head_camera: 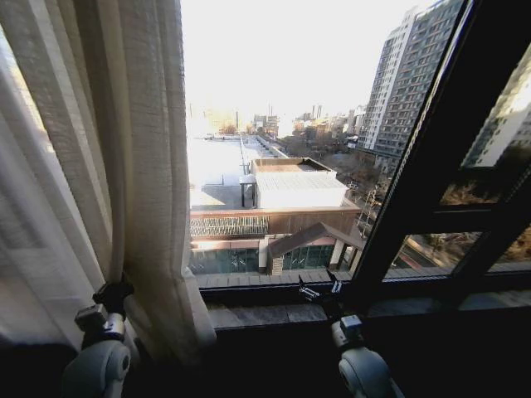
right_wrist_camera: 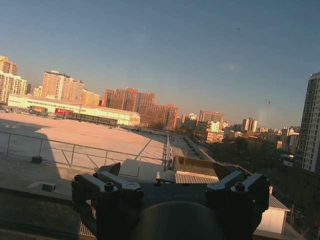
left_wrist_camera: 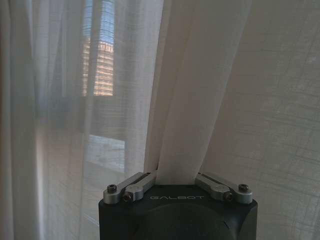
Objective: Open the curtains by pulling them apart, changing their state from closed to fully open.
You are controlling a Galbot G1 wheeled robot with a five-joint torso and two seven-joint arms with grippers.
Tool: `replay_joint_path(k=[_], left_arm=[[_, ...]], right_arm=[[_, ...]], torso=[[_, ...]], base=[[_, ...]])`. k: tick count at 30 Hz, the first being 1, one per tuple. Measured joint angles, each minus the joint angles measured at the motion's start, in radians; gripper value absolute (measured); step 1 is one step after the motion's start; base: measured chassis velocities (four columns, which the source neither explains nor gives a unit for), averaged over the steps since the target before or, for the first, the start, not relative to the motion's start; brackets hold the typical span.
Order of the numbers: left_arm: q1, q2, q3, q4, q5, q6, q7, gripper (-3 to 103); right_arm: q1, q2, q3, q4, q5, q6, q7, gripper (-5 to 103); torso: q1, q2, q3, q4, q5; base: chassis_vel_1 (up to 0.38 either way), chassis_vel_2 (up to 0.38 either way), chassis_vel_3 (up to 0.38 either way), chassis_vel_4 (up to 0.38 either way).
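The sheer white curtains (head_camera: 141, 166) hang bunched in thick pleats on the left side of the window, reaching down to the sill. My left gripper (head_camera: 114, 292) is low at the left, against the bunched fabric. In the left wrist view a thick fold of the curtains (left_wrist_camera: 185, 100) runs down between the finger links of the left gripper (left_wrist_camera: 176, 175), which is shut on it. My right gripper (head_camera: 319, 286) is at the bottom middle, just above the sill. It stands open with nothing between its fingers (right_wrist_camera: 107, 182), facing bare glass and the city outside.
A dark window frame bar (head_camera: 431, 166) slants up on the right, with crossbars branching off it lower down. The window sill (head_camera: 274, 313) runs across below the glass. Rooftops and tall buildings lie beyond the pane.
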Motion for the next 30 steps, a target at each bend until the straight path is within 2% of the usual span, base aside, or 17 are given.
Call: replay_joint_path(k=[1,3,4,5,7,9,11,14,16,17,20,23,26,28,30], left_arm=[[0.000,0.000,0.000,0.000,0.000,0.000,0.000,0],[-0.013,-0.001,-0.051,0.033,0.002,-0.019,-0.053,0],[-0.025,0.006,-0.099,0.062,0.002,-0.032,-0.098,0],[-0.025,0.006,-0.099,0.062,0.002,-0.032,-0.098,0],[-0.045,0.036,-0.156,0.110,-0.021,-0.052,-0.194,0],[-0.056,0.070,-0.208,0.149,-0.045,-0.056,-0.263,0],[-0.057,0.094,-0.236,0.165,-0.052,-0.049,-0.299,-3],[-0.045,0.101,-0.241,0.158,-0.053,-0.036,-0.299,1],[-0.029,0.093,-0.222,0.132,-0.052,-0.028,-0.286,12],[-0.029,0.093,-0.222,0.132,-0.052,-0.028,-0.286,12],[-0.017,0.075,-0.192,0.116,-0.026,-0.023,-0.274,28],[-0.010,0.066,-0.181,0.110,-0.011,-0.022,-0.270,33],[0.001,0.063,-0.177,0.108,-0.003,-0.022,-0.260,49],[0.004,0.063,-0.177,0.109,-0.001,-0.022,-0.258,49],[0.024,0.060,-0.178,0.093,-0.002,-0.022,-0.225,60]], right_arm=[[0.000,0.000,0.000,0.000,0.000,0.000,0.000,100],[0.000,0.000,-0.001,-0.001,-0.001,0.003,-0.005,100],[0.000,-0.001,-0.001,-0.001,-0.002,0.004,-0.007,100],[0.000,-0.001,-0.001,-0.001,-0.002,0.004,-0.007,100],[0.001,-0.001,-0.002,-0.002,-0.002,0.005,-0.008,100],[0.001,-0.001,-0.002,-0.002,-0.002,0.006,-0.008,100],[-0.001,0.000,-0.002,-0.002,-0.002,0.006,-0.008,100],[-0.002,0.001,-0.002,-0.002,-0.002,0.007,-0.009,100],[-0.001,0.002,-0.002,-0.004,-0.002,0.007,-0.009,100],[-0.001,0.002,-0.002,-0.004,-0.002,0.007,-0.009,100],[0.000,0.003,-0.004,-0.003,-0.002,0.007,-0.009,100],[-0.002,0.003,-0.004,0.000,-0.002,0.007,-0.009,100],[-0.008,0.005,-0.004,0.006,-0.001,0.004,-0.006,100],[-0.008,0.005,-0.004,0.008,-0.001,0.002,-0.005,100],[-0.009,0.005,-0.003,0.011,-0.002,0.000,-0.004,100]], torso=[[0.000,0.000,0.000,0.0000,0.0000],[0.000,0.000,0.000,0.0000,0.0000],[0.000,0.000,0.000,0.0001,-0.0001],[0.000,0.000,0.000,0.0001,-0.0001],[0.000,0.000,0.000,0.0003,-0.0001],[0.000,0.000,0.000,0.0005,-0.0003],[0.000,0.000,0.000,0.0009,-0.0007],[0.000,0.000,0.000,0.0006,-0.0008],[0.000,0.000,0.000,0.0004,-0.0002],[0.000,0.000,0.000,0.0004,-0.0002],[0.000,0.000,0.000,0.0002,-0.0003],[0.000,0.000,0.000,0.0002,-0.0004],[0.000,0.000,0.000,0.0003,-0.0003],[0.000,0.000,0.000,0.0003,-0.0003],[0.000,0.000,0.000,0.0001,-0.0003]], base=[[0.000,0.000,0.000,0.000],[0.000,0.000,0.000,0.000],[0.000,0.000,0.000,0.000],[0.000,0.000,0.000,0.000],[0.000,0.000,0.000,0.000],[0.000,0.000,0.000,0.000],[0.000,0.000,0.000,0.000],[0.000,0.000,0.000,0.000],[0.000,0.000,0.000,0.000],[0.000,0.000,0.000,0.000],[0.000,0.000,0.000,0.000],[0.000,0.000,0.000,0.000],[0.000,0.000,0.000,0.000],[0.000,0.000,0.000,0.000],[0.000,0.000,0.000,0.000]])
